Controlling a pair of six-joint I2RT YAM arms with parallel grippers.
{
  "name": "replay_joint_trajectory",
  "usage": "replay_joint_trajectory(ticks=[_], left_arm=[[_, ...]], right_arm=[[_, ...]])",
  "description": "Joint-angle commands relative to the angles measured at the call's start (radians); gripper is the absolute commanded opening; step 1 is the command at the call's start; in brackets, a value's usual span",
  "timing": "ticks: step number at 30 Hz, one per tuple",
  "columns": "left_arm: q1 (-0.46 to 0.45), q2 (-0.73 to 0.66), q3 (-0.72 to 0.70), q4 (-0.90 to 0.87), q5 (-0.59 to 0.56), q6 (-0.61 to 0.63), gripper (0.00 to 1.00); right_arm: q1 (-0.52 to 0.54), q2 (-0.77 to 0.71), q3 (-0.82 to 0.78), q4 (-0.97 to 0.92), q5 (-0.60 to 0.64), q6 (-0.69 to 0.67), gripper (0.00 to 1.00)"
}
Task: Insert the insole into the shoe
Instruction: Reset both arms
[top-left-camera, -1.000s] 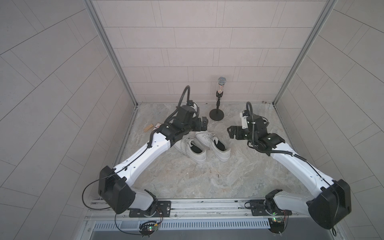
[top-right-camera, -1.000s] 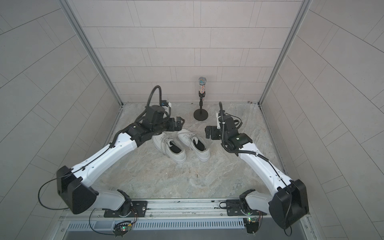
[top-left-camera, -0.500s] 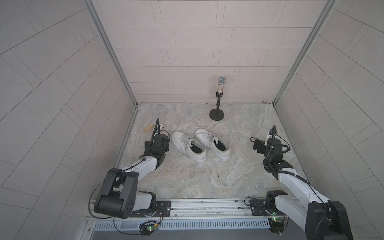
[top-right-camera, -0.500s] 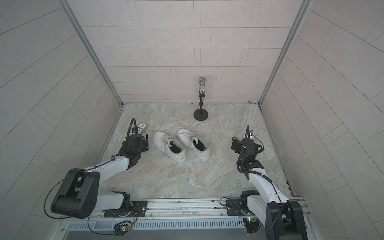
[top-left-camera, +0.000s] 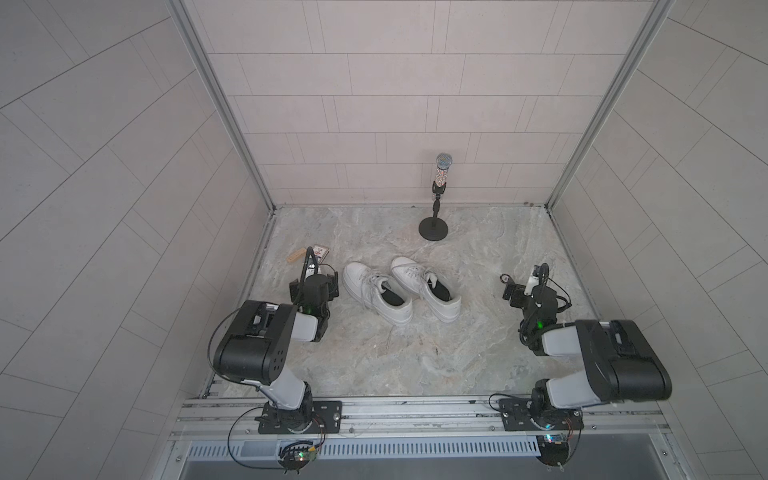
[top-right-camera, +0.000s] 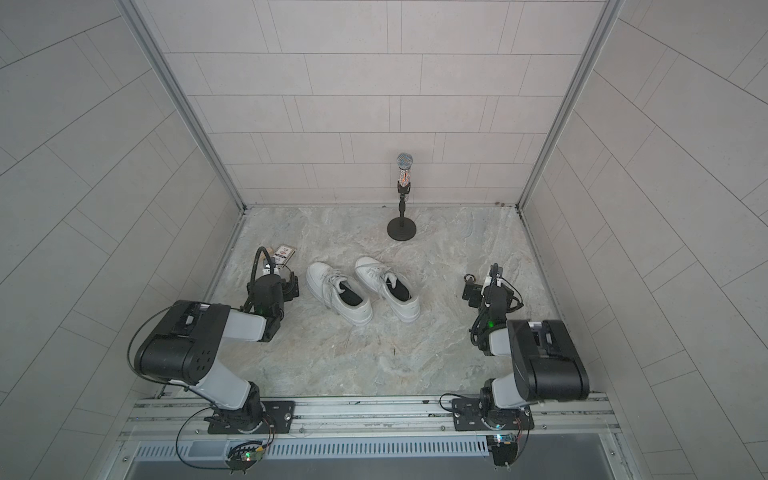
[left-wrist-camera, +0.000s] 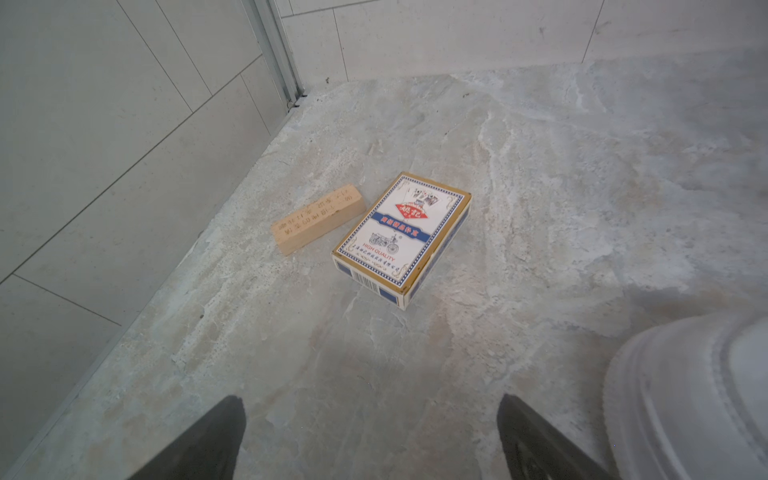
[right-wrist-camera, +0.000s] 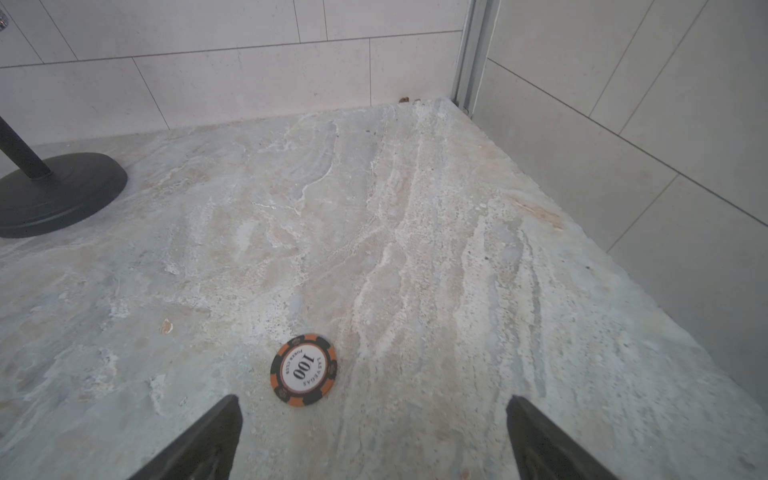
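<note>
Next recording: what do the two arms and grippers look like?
Both match: the left arm and right arm have boxy black joint housings, pale grey links, looping black cables and a green wrist light. The left gripper and right gripper have dark, tapered fingers.

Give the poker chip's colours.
Round poker chip: orange-and-black rim, white centre; right wrist view shows it best.

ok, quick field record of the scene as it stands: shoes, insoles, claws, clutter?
left sneaker: white, upright, dark insole inside
right sneaker: white, upright, dark insole inside
left claw: open, empty, above bare tabletop
right claw: open, empty, poker chip just ahead
clutter: playing card box beside wooden block; microphone on stand, at back
task: looks done
</note>
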Motion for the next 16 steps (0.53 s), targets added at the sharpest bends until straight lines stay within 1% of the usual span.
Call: replay_joint_trajectory(ticks=[1, 2, 3, 4, 5, 6, 8, 9, 12, 14, 15, 16], left_arm=[[0.006, -0.010, 0.006, 0.094, -0.032, 0.021, 1.00], [0.005, -0.012, 0.003, 0.099, -0.032, 0.021, 1.00], [0.005, -0.014, 0.002, 0.098, -0.032, 0.020, 1.00], [0.005, -0.010, 0.002, 0.105, -0.034, 0.021, 1.00], [0.005, -0.012, 0.002, 0.101, -0.034, 0.021, 1.00], [0.006, -0.014, 0.002, 0.098, -0.034, 0.021, 1.00], [0.006, -0.013, 0.002, 0.100, -0.034, 0.021, 1.00], [0.005, -0.011, 0.003, 0.100, -0.034, 0.021, 1.00], [0.005, -0.012, 0.002, 0.101, -0.034, 0.021, 1.00], [0.006, -0.012, 0.002, 0.100, -0.034, 0.021, 1.00], [0.006, -0.012, 0.002, 0.100, -0.034, 0.021, 1.00], [0.005, -0.012, 0.003, 0.100, -0.034, 0.021, 1.00]], right_arm=[[-0.006, 0.036, 0.000, 0.202, -0.078, -0.027, 1.00], [-0.005, -0.021, 0.028, 0.067, -0.074, -0.036, 1.00], [0.001, -0.037, 0.051, -0.018, -0.053, -0.043, 1.00], [0.010, -0.015, 0.064, -0.006, -0.031, -0.043, 1.00], [0.012, 0.028, 0.071, 0.046, -0.042, -0.044, 1.00], [0.014, 0.041, 0.077, 0.061, -0.050, -0.043, 1.00], [0.022, -0.021, 0.083, -0.048, -0.047, -0.061, 1.00], [0.025, -0.029, 0.079, -0.049, -0.035, -0.058, 1.00], [0.030, 0.042, 0.067, 0.085, -0.023, -0.055, 1.00], [0.030, 0.003, 0.105, -0.056, -0.034, -0.064, 1.00], [0.030, -0.015, 0.115, -0.103, -0.024, -0.062, 1.00], [0.029, -0.015, 0.120, -0.109, -0.020, -0.061, 1.00]])
